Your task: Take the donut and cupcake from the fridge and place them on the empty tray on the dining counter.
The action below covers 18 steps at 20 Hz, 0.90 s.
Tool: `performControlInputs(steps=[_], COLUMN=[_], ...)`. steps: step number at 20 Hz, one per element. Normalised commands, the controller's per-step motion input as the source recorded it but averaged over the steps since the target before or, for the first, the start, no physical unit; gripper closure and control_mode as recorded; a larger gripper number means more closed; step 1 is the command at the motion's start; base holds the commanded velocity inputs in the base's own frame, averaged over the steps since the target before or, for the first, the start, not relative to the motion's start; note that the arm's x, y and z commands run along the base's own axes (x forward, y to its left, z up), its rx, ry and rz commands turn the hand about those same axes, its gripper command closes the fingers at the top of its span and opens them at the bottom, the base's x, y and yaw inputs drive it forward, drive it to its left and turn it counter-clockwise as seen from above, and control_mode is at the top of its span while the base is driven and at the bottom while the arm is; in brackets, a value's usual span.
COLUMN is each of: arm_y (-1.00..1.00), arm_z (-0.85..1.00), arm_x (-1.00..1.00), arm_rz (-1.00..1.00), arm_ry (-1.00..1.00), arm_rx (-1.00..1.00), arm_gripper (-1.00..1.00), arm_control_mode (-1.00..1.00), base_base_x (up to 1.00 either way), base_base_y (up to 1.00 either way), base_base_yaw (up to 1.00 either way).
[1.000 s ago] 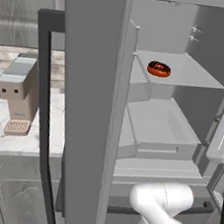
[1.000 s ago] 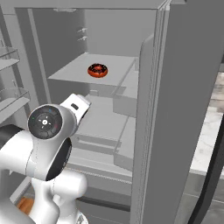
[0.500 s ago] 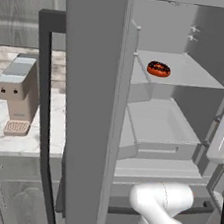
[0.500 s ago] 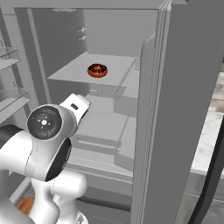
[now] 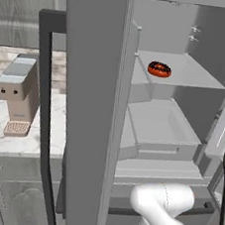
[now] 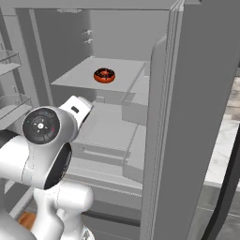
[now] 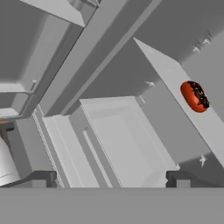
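Note:
The fridge (image 5: 195, 25) stands open, and the donut (image 5: 159, 69) with dark speckled icing lies on its middle shelf. That donut (image 6: 104, 75) sits alone near the shelf's middle. In the hand view the donut (image 7: 194, 97) is at the upper right, far beyond my gripper (image 7: 109, 179). The gripper is open, its fingertips (image 7: 41, 177) wide apart with nothing between them, and it points at the drawer bin below the shelf. The cupcake, the tray and the dining counter are out of view.
An open fridge door (image 5: 90, 107) with a long black handle (image 5: 44, 116) juts out at the left. Beside it a beige coffee machine (image 5: 17, 93) stands on a marble counter. The other door (image 6: 197, 117) flanks the right. A pale drawer bin (image 7: 127, 144) lies under the shelf.

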Motion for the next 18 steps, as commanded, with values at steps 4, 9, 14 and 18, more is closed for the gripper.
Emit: performControlInputs(steps=[4,9,14,18], arm_y=[0.31,0.20,0.06,0.00], arm_z=[0.13,0.14,0.27,0.11], arm_x=[0.35,0.65,0.55,0.43], arm_rz=[-0.04,-0.07,-0.09,-0.18], arm_ry=[0.01,0.17,0.13,0.01], arm_rx=[0.00,0.00,0.00,0.00], arm_gripper=[-1.00,-1.00,-1.00,-1.00], arm_control_mode=[-1.00,-1.00,-1.00,-1.00], base_base_x=[0.00,0.00,0.00,0.00], base_base_y=[0.00,0.00,0.00,0.00], base_base_yaw=[0.00,0.00,0.00,0.00])
